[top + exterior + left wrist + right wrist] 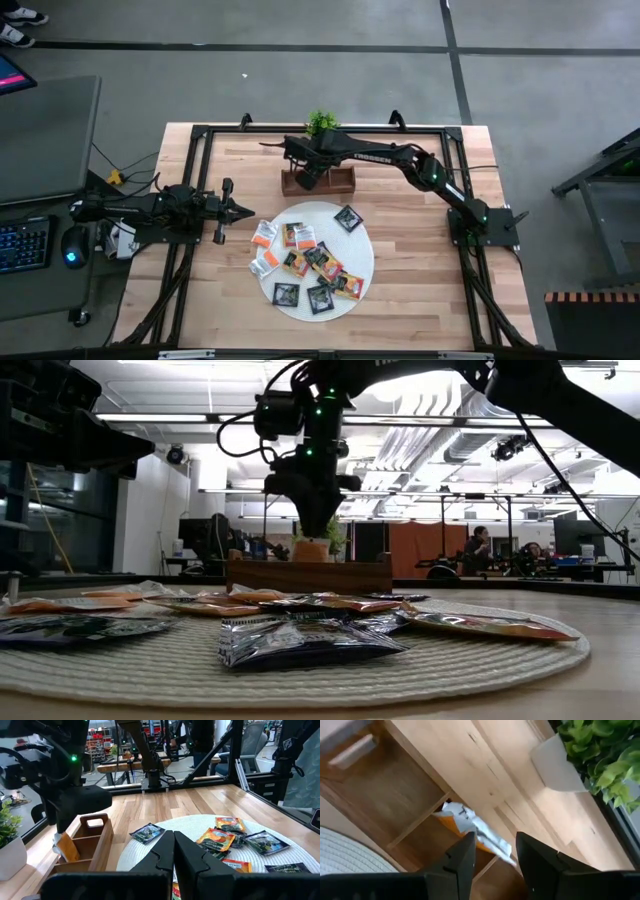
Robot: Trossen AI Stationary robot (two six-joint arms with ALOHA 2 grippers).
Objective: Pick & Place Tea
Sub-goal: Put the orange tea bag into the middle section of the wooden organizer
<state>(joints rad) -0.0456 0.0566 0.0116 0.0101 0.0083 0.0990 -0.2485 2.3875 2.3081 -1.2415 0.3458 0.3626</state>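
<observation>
The right end effector (312, 172) hangs over the left end of the wooden tray (343, 182) at the far side of the tabletop (420, 290). In the right wrist view its two fingers (462, 862) stand apart with nothing between them. Just beyond their tips a white-and-orange sachet (470, 827) falls through the air above the tray, clear of both fingers. The left wrist view shows the same sachet (66, 847) in the air over the tray, directly below the end effector.

The other sachets (310, 262) lie scattered on the round mat (358, 258), in front of the tray, a few spilling over the mat's left edge.

The left end effector (236, 210) is held well above the tabletop, left of the mat, its fingers (187, 855) pressed together and gripping nothing.

A potted plant (321, 124) stands just behind the tray.
</observation>
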